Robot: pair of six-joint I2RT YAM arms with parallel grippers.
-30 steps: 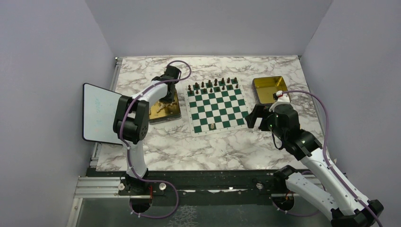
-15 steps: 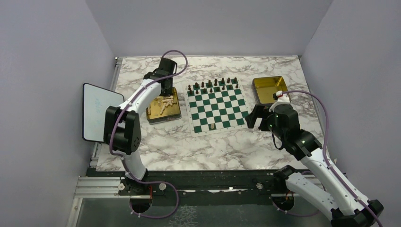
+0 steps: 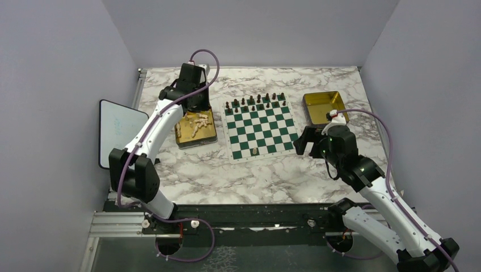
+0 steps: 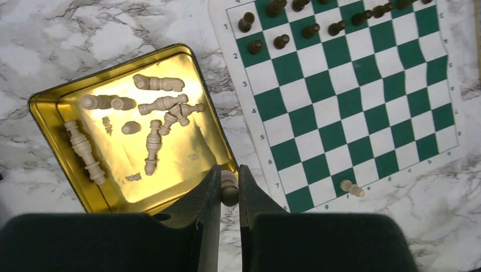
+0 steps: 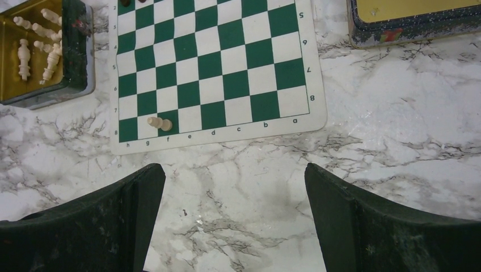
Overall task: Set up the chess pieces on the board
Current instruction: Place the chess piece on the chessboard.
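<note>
Pinches one cream chess piece [image 4: 229, 191] in the left gripper [image 4: 229, 180], jaws narrow, fingers tight on both sides, rounded end of the piece poking out at the tips. Hangs over the corner of a gold tray [image 4: 42, 110], rim right under the tips, rest of the tray ahead and to the left of the pincer. Has more cream chess pieces [image 4: 161, 103] loose in that tray, most on their sides, below the jaws and apart from them. Puts the board [image 4: 363, 90] ahead and to the right of this pincer, flat on the marble table [image 4: 68, 34], its side edge just beside the tray. Shows dark brown pieces [image 4: 281, 41] on the rows farthest ahead of the tips. Shows a lone cream piece [image 4: 351, 187] on the board's edge row, level with the tips and off to their right, well apart; upright or tipped, cannot tell

Gapes wide at the right gripper [image 5: 232, 167], nothing between the fingers. Hovers over bare marble just short of the board, board edge close ahead of the tips. Places the lone cream piece ahead and left of this pincer, touching neither finger. Has a second gold tray [image 5: 408, 25] ahead and to the right, the tray of cream pieces far ahead on the left
</note>
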